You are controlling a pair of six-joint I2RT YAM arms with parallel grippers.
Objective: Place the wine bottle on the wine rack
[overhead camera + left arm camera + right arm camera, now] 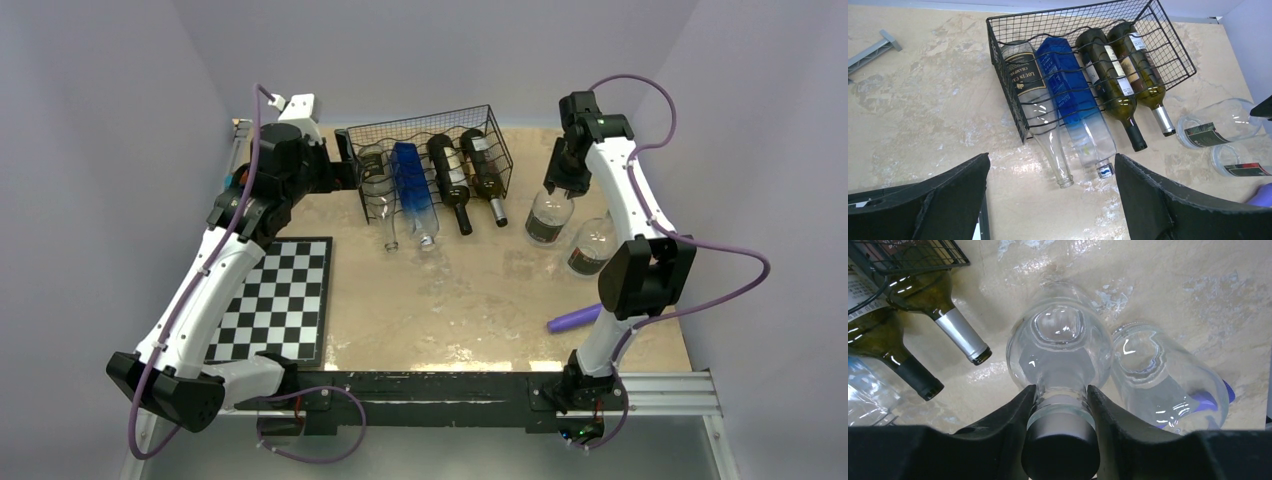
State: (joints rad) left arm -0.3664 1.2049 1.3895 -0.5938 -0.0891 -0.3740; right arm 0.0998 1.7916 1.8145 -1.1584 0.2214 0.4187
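Observation:
The black wire wine rack [432, 160] stands at the back middle and holds several bottles lying down: a clear one, a blue one and two dark green ones; it also shows in the left wrist view [1088, 60]. My right gripper [562, 180] is shut on the neck of a clear, upright wine bottle [548, 215] with a black cap, just right of the rack; from above I see that bottle [1060, 350] between my fingers [1013, 415]. A second clear bottle [592, 245] stands beside it. My left gripper [1053, 200] is open and empty, left of the rack.
A black-and-white checkerboard [275, 298] lies at the left. A purple object [575, 318] lies near the right arm. The second clear bottle [1168, 385] stands close to the held one. Walls enclose the table on three sides.

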